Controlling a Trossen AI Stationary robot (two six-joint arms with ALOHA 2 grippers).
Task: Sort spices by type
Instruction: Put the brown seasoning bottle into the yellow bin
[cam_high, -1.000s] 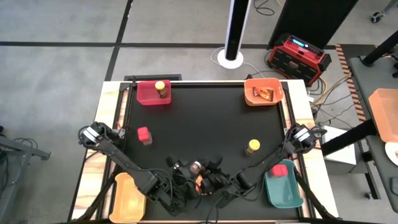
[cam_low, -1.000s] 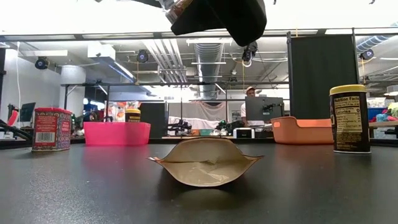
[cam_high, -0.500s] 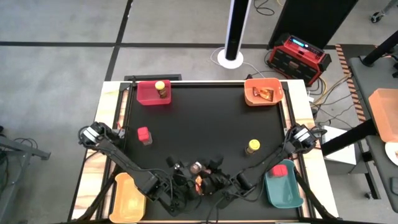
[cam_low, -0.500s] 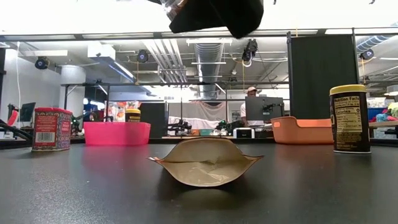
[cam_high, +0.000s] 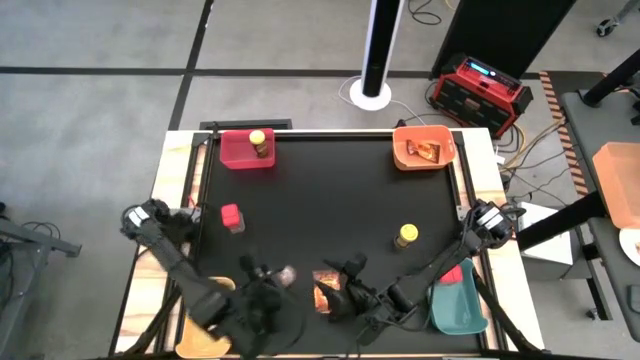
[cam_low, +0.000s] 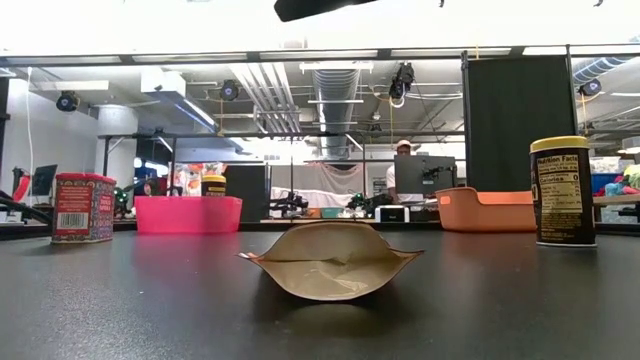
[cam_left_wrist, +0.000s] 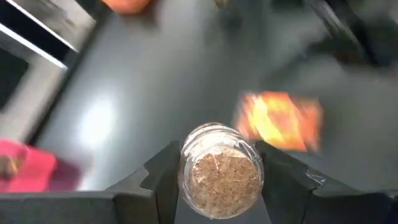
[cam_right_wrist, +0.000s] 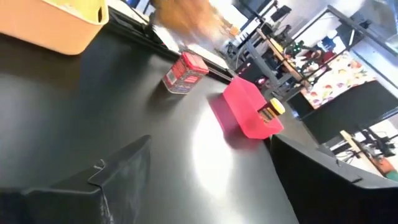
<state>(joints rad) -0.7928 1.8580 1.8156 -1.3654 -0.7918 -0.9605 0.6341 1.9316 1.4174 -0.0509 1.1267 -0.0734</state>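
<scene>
My left gripper (cam_high: 283, 275) is clamped around a small round jar (cam_left_wrist: 219, 172) of brownish spice, held above the table's near edge. Just right of it, the orange packet (cam_high: 325, 291) lies flat on the black table (cam_high: 330, 205), and my right gripper (cam_high: 350, 270) hangs beside it with its fingers spread and empty.

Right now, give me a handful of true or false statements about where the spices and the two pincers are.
1. The left pincer holds a small round jar of brownish spice. True.
2. The pink bin is empty. False: a yellow-lidded jar stands in it.
3. An orange-brown packet lies in the orange bin. True.
4. The red container on the mat sits inside the teal bin. False: it stands on the open mat near the left side.
5. The right pincer is shut on a packet. False: it is open and holds nothing.
</scene>
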